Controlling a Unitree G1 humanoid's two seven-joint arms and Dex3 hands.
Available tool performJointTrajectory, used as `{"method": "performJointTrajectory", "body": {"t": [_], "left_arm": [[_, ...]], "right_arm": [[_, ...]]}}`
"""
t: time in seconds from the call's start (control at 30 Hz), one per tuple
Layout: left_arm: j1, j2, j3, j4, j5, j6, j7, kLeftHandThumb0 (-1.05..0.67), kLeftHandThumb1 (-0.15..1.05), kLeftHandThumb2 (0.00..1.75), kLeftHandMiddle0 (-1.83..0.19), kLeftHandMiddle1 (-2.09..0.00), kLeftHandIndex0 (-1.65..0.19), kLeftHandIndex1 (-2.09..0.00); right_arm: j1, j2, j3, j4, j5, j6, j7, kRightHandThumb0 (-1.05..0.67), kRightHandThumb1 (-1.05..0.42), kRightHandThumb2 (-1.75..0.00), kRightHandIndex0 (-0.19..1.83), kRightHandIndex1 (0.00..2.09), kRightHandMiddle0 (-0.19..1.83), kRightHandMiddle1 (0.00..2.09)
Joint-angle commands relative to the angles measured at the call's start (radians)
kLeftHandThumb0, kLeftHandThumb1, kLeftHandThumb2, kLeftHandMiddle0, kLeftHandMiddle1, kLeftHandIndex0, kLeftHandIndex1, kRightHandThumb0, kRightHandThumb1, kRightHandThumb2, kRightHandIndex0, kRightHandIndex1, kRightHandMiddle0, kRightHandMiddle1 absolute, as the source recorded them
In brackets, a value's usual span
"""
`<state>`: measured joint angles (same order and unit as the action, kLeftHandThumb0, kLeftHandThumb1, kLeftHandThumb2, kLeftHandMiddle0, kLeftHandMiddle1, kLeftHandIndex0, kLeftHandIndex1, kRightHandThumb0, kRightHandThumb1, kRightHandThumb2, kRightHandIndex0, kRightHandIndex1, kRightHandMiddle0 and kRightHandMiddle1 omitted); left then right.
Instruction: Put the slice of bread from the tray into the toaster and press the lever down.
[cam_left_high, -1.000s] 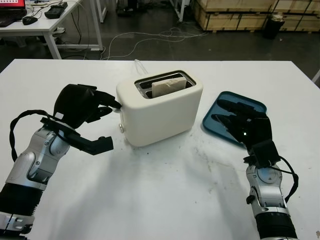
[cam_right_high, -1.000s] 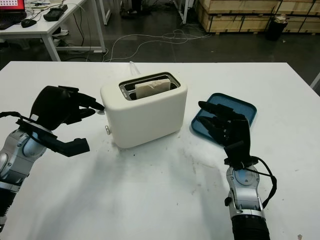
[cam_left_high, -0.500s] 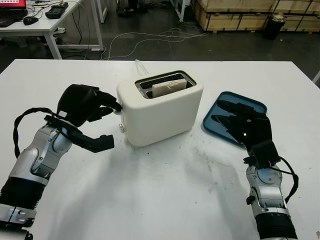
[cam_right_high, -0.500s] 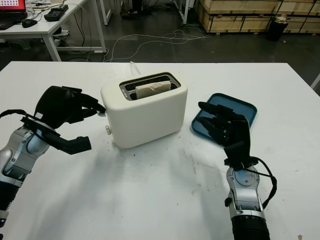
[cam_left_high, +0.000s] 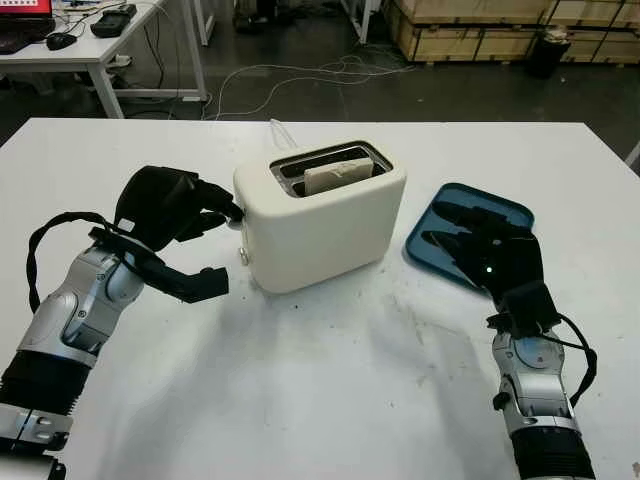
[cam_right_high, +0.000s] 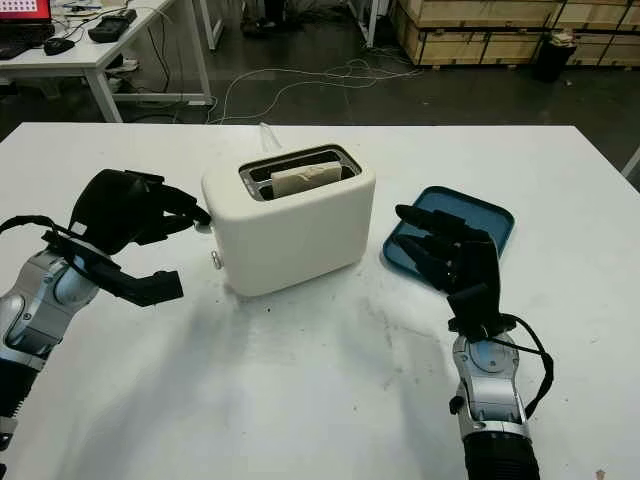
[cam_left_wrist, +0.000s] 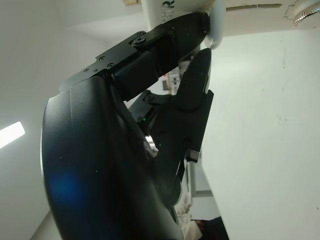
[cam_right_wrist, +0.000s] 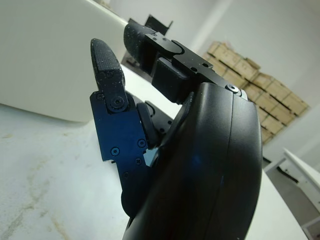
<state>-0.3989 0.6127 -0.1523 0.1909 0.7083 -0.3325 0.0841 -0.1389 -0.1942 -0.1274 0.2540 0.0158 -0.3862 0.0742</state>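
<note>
We have the left hand (cam_left_high: 170, 215) at the end face of the toaster (cam_left_high: 320, 215), with its upper fingers (cam_left_wrist: 170, 40) extended and laid on top of the white lever (cam_left_high: 237, 213); the thumb hangs free below and in front of them, closed on nothing. From the left wrist view the fingertip is touching the lever knob. The slice of bread (cam_left_high: 338, 173) sits in the slot beyond those fingertips, its top edge showing just above the rim.

Against the frame one second back, the hand has moved in toward the toaster and dropped slightly, and the bread stands lower in the slot than it did. We judge from this that the lever press is under way and the carriage has begun to travel. Over the last half second the change is small, so we cannot tell whether the lever has latched.

The right hand (cam_left_high: 490, 250) holds nothing and hovers open over the near edge of the blue tray (cam_left_high: 505, 212), as in the earlier frames; the tray lies beyond its fingertips and no longer carries the bread.

Remaining work, in our judgement: complete the downward stroke until the lever stays down
</note>
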Motion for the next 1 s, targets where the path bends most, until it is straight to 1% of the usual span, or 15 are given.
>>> {"method": "performJointTrajectory", "body": {"t": [0.0, 0.13, 0.2, 0.27, 0.33, 0.4, 0.43, 0.47, 0.57, 0.63, 0.7, 0.77, 0.83, 0.97], "left_arm": [[-0.023, 0.006, -0.013, 0.014, 0.013, -0.01, 0.005, -0.12, 0.85, 0.0, -0.93, -1.45, -1.2, -0.16], [-0.042, 0.002, -0.033, 0.045, 0.029, -0.008, -0.003, -0.15, 0.86, 0.01, -0.9, -1.55, -1.2, -0.16], [-0.044, -0.023, -0.071, 0.073, 0.034, 0.007, -0.035, -0.13, 0.85, 0.01, -0.85, -1.54, -1.18, -0.14], [-0.03, -0.078, -0.154, 0.128, 0.073, 0.031, -0.053, -0.08, 0.81, 0.01, -0.84, -1.31, -1.18, -0.13], [0.001, -0.171, -0.25, 0.216, 0.107, 0.081, -0.067, -0.14, 0.83, 0.01, -0.84, -1.15, -1.18, -0.1], [0.037, -0.277, -0.332, 0.318, 0.129, 0.142, -0.065, -0.15, 0.86, 0.02, -0.82, -1.21, -1.16, -0.06], [0.053, -0.31, -0.359, 0.34, 0.133, 0.168, -0.07, -0.16, 0.89, 0.04, -0.8, -1.18, -1.15, -0.05], [0.066, -0.324, -0.381, 0.342, 0.141, 0.183, -0.073, -0.18, 0.91, 0.08, -0.79, -1.15, -1.13, -0.03], [0.082, -0.319, -0.405, 0.316, 0.146, 0.209, -0.084, -0.17, 0.92, 0.13, -0.77, -1.17, -1.11, -0.02], [0.081, -0.313, -0.414, 0.298, 0.146, 0.24, -0.106, -0.18, 0.92, 0.14, -0.7, -1.12, -1.1, -0.01], [0.08, -0.305, -0.414, 0.285, 0.137, 0.256, -0.113, -0.19, 0.92, 0.13, -0.71, -1.07, -1.11, -0.02], [0.079, -0.295, -0.409, 0.272, 0.122, 0.26, -0.119, -0.18, 0.92, 0.13, -0.71, -1.09, -1.11, -0.02], [0.078, -0.284, -0.404, 0.266, 0.112, 0.256, -0.112, -0.17, 0.92, 0.12, -0.7, -1.2, -1.11, -0.02], [0.084, -0.263, -0.389, 0.244, 0.097, 0.244, -0.087, -0.16, 0.92, 0.09, -0.7, -1.12, -1.11, -0.01]], "right_arm": [[0.002, -0.001, 0.004, -0.02, 0.0, 0.023, 0.003, -0.43, -0.87, 0.0, 1.19, 0.0, 1.05, 0.0], [0.006, -0.006, 0.003, -0.025, -0.002, 0.028, 0.007, -0.43, -0.87, 0.0, 1.2, 0.01, 1.04, 0.0], [0.006, -0.006, -0.002, -0.018, 0.007, 0.024, 0.013, -0.44, -0.86, 0.0, 1.2, 0.01, 1.05, 0.0], [0.005, -0.006, -0.008, -0.006, 0.017, 0.018, 0.02, -0.45, -0.86, 0.0, 1.21, 0.01, 1.05, 0.0], [0.006, -0.011, -0.013, 0.001, 0.019, 0.018, 0.026, -0.45, -0.86, 0.0, 1.21, 0.01, 1.05, 0.0], [0.008, -0.019, -0.016, -0.001, 0.018, 0.031, 0.031, -0.45, -0.86, 0.0, 1.21, 0.01, 1.05, 0.0], [0.008, -0.023, -0.017, -0.003, 0.018, 0.034, 0.035, -0.45, -0.86, 0.0, 1.21, 0.01, 1.05, 0.0], [0.007, -0.026, -0.019, -0.004, 0.02, 0.035, 0.038, -0.44, -0.86, 0.0, 1.2, 0.01, 1.05, 0.0], [0.003, -0.031, -0.02, -0.004, 0.015, 0.034, 0.04, -0.44, -0.86, 0.0, 1.18, 0.0, 1.05, 0.0], [0.004, -0.033, -0.016, -0.011, 0.009, 0.041, 0.037, -0.45, -0.86, 0.0, 1.18, 0.0, 1.05, 0.0], [0.004, -0.03, -0.014, -0.004, 0.011, 0.038, 0.038, -0.45, -0.86, 0.0, 1.18, 0.0, 1.05, 0.0], [0.005, -0.027, -0.013, 0.003, 0.014, 0.033, 0.04, -0.44, -0.86, 0.0, 1.18, 0.0, 1.05, 0.0], [0.008, -0.025, -0.012, -0.002, 0.012, 0.033, 0.037, -0.43, -0.86, 0.0, 1.17, 0.0, 1.05, 0.0], [0.01, -0.02, -0.013, -0.006, 0.021, 0.037, 0.038, -0.42, -0.86, 0.0, 1.16, 0.0, 1.05, 0.0]]}}
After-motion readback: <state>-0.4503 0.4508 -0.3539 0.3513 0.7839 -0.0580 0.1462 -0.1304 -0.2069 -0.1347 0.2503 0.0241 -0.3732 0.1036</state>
